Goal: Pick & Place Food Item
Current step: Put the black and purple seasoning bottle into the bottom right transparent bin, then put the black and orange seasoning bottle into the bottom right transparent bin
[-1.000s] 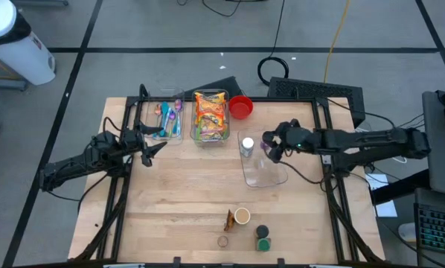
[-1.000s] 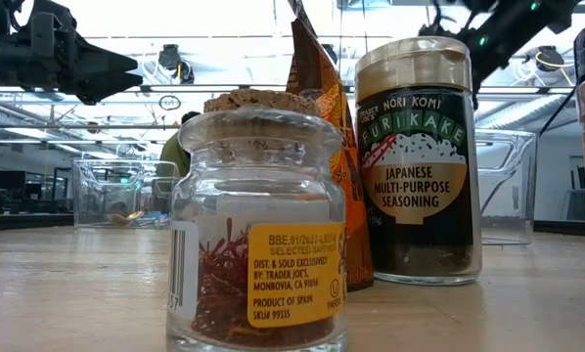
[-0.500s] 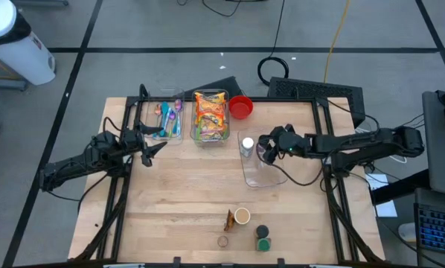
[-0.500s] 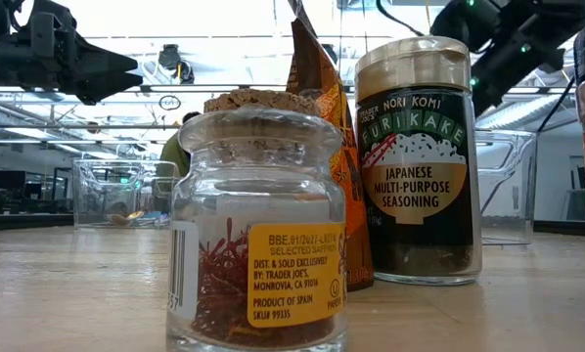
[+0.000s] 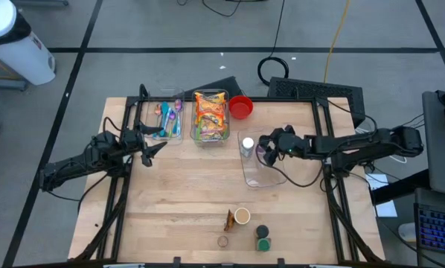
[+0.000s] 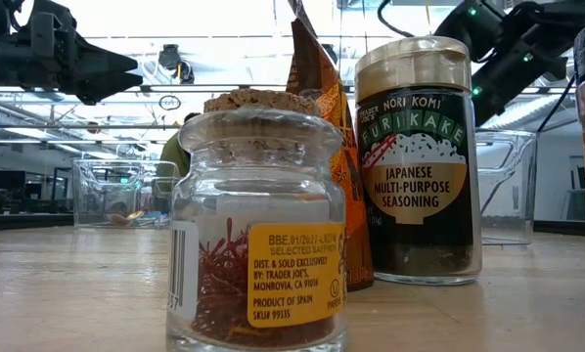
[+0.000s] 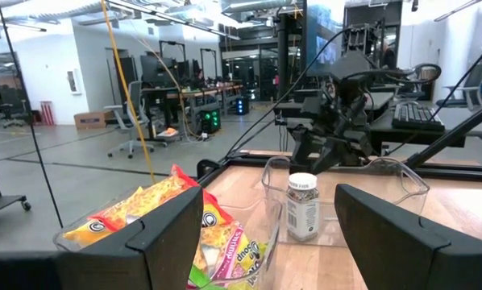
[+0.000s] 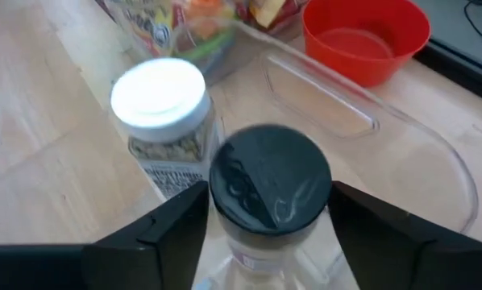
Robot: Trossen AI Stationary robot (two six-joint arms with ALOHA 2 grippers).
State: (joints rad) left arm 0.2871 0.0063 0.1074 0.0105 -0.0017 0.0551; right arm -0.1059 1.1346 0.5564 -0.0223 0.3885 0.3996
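Taking the clear empty bin [image 5: 266,173] as the landmark and going from left to right: far to its left, beyond the snack bin [image 5: 211,115], the left gripper [image 5: 154,147] hangs over the wood with its fingers spread apart and nothing between them. It has not moved in the last second.

The white-lidded spice jar [image 5: 247,145] stands just at the left rim of the clear bin, as before.

The change is on the right. One second ago the right gripper [image 5: 265,147] was further to the right of the bin's back edge; it has since come a little to the left and lower, and now it is over the back part of the bin. In the right wrist view a black-lidded jar [image 8: 269,193] sits between its fingers [image 8: 148,234], which are opening and no longer pinch it. I judge that the jar has been brought into the bin and is being released, and that backing away comes next.

From above, the gripper covers the jar only in part. Whether the jar's bottom already touches the bin floor I cannot tell. In the low view the big seasoning jars [image 6: 417,156] hide most of the bin.
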